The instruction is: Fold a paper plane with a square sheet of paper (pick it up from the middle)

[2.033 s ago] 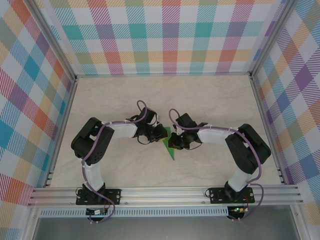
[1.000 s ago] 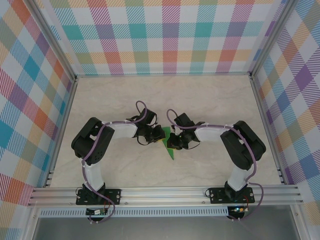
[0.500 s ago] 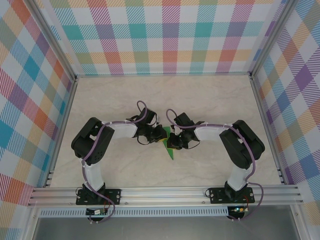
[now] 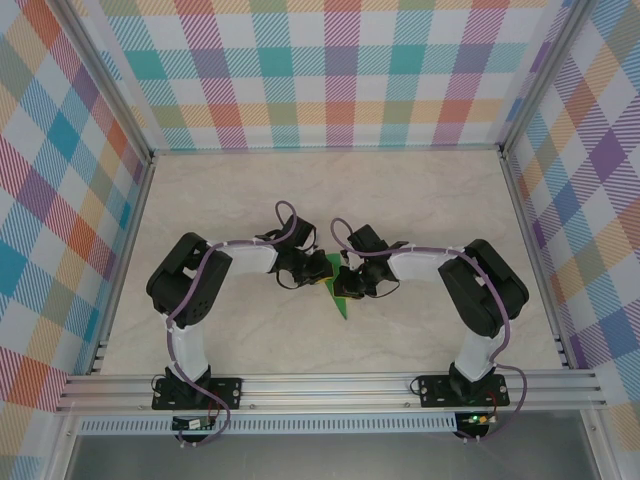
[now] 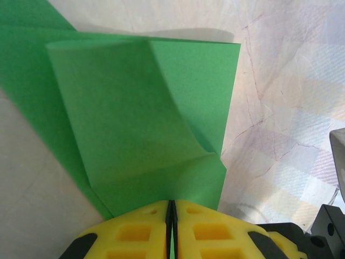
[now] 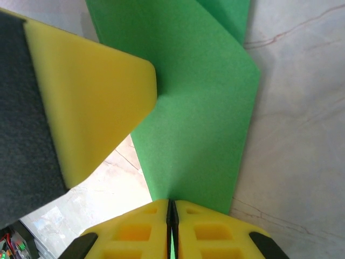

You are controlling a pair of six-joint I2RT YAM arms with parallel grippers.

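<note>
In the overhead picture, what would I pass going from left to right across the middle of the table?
left arm → left tool → folded green paper → right tool → right arm

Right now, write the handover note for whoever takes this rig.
Left gripper: shut on the green paper at its edge.
Right gripper: shut on the same paper from the other side.
Paper: held between both arms over the middle of the table, its point towards the arm bases.
Done: sheet already creased into a layered, pointed shape.
Left: probably the final wing folds, then release. I cannot tell how many folds remain.
</note>
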